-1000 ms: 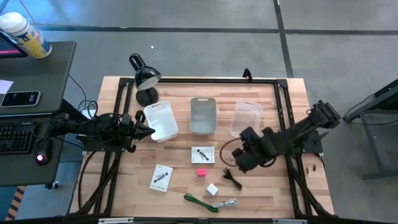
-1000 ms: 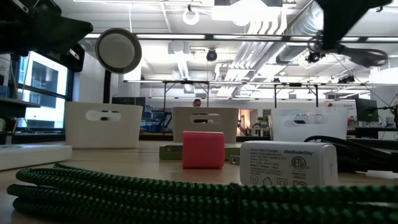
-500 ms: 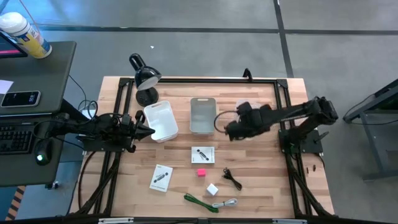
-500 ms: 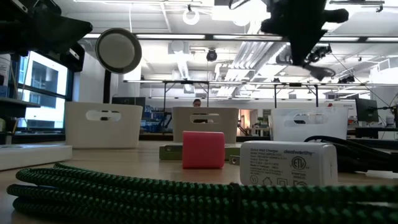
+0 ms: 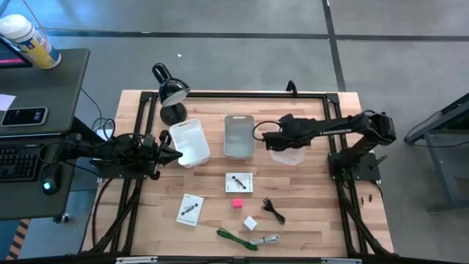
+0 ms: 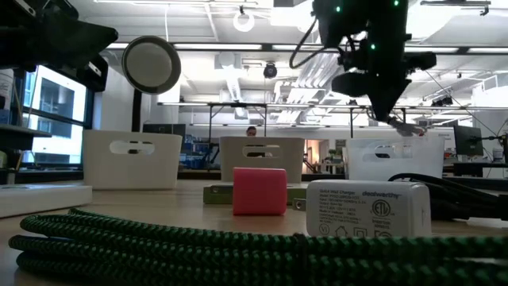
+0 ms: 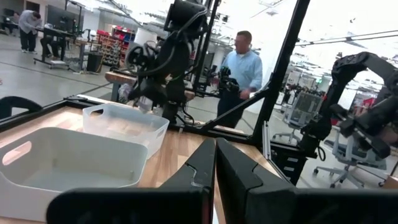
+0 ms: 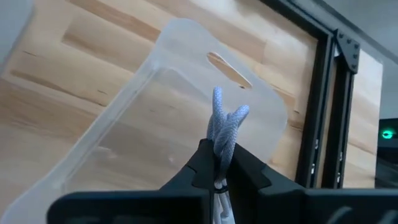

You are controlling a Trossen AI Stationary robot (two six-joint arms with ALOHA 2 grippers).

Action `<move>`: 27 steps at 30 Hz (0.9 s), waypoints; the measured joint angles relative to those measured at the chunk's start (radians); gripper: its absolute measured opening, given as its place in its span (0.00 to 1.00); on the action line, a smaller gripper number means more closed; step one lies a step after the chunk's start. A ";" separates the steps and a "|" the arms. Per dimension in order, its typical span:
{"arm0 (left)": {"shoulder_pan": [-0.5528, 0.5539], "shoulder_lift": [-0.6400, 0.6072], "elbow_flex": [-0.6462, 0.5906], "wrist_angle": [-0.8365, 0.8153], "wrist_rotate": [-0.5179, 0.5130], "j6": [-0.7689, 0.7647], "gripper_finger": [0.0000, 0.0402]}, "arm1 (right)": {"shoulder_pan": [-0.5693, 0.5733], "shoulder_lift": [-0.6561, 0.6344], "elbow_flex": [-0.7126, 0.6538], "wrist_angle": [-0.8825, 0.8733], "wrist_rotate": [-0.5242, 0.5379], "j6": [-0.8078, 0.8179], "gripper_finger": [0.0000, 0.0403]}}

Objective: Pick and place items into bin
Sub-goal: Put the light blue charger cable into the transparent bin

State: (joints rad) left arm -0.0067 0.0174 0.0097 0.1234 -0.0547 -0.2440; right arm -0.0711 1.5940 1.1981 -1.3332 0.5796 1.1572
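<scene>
Your right gripper (image 8: 219, 163) hangs over the clear bin (image 5: 290, 139), pinched tight on a pale blue-grey cord (image 8: 222, 127) whose looped end sticks up between the fingers. That bin is the landmark: the grey bin (image 5: 239, 136) sits just beside it, and the white bin (image 5: 190, 142) stands beyond the grey one. Your left gripper (image 7: 215, 163) waits next to the white bin with its fingers pressed together and holding nothing. On the desk (image 5: 322, 220), nearer the front edge than the clear bin, lie two white flat packets (image 5: 239, 182) (image 5: 190, 210), the pink cube (image 5: 237, 203), the white cube (image 5: 250, 223), the black cord (image 5: 275, 211), the green cord (image 5: 233, 237) and a white cord (image 5: 266, 240).
</scene>
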 joint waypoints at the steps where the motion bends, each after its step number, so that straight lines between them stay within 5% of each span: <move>1: 0.000 0.000 0.000 0.000 -0.003 0.000 0.01 | -0.008 0.000 -0.008 0.010 -0.009 -0.009 0.05; 18: 0.000 0.000 0.000 0.000 -0.018 0.003 0.01 | -0.100 0.000 -0.036 0.122 -0.096 -0.052 0.08; 27: 0.000 0.000 0.000 0.000 -0.025 0.003 0.01 | -0.105 0.000 -0.036 0.136 -0.126 -0.060 0.23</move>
State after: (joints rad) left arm -0.0067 0.0174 0.0097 0.1234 -0.0795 -0.2408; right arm -0.1764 1.5940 1.1622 -1.1972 0.4537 1.0970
